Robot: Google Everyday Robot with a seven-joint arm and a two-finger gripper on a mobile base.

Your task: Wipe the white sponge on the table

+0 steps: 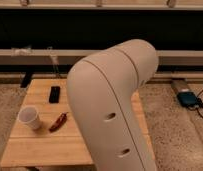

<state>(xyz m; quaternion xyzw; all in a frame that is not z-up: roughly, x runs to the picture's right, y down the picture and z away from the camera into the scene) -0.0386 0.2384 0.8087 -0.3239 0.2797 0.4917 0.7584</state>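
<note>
The low table point(42, 142) of light wooden planks fills the lower left and middle of the camera view. My large cream arm point(112, 107) stands in front of it and hides its middle and right part. The white sponge is hidden from view. The gripper is not in view; only the arm's elbow and upper links show. A round white paper cup point(30, 117) stands on the table's left side.
A red elongated object point(58, 121) lies just right of the cup. A small black device point(54, 94) lies near the table's far edge. A blue and black device point(187, 98) with a cable sits on the speckled floor at right. A long dark bench runs behind.
</note>
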